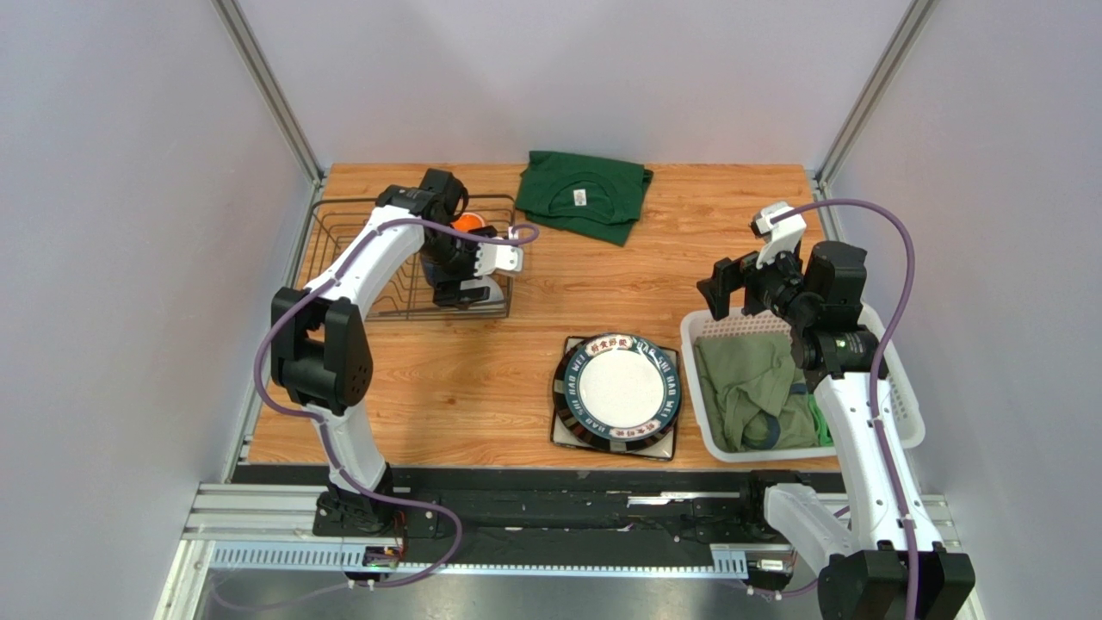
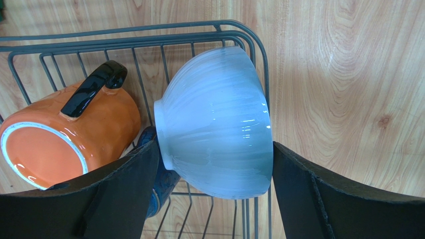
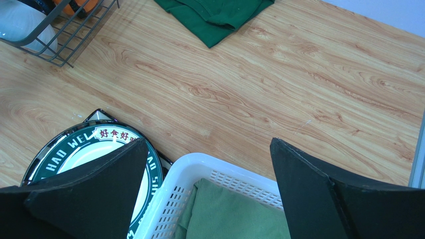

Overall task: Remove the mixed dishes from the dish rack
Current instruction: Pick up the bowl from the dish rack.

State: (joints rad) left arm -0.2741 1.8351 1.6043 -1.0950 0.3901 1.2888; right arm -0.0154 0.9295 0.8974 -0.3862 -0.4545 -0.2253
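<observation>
Looking through the left wrist camera, I have the left gripper point(image 2: 215, 149) down in the rack point(image 1: 336, 246), at its right end. Its fingers point(image 2: 124, 189) stand wide apart, one on each side of the white bowl point(image 2: 214, 124). The bowl lies on its side and each finger edge is right against it. I cannot tell whether it is clamped.

The orange mug point(image 2: 95, 129) lies on its side just left of the bowl, black handle up and base toward the camera. A bit of the blue mug point(image 2: 163, 181) shows low between them.

From above, the round plate point(image 1: 618, 392) sits out on the surface point(image 1: 621, 284), between the rack and the white basket point(image 1: 906, 426).

My right gripper point(image 3: 208, 144) hangs over the basket's far rim, fingers spread with nothing between them. Green cloth lies in the basket, and a folded green shirt point(image 1: 582, 194) lies at the far edge of the surface.
</observation>
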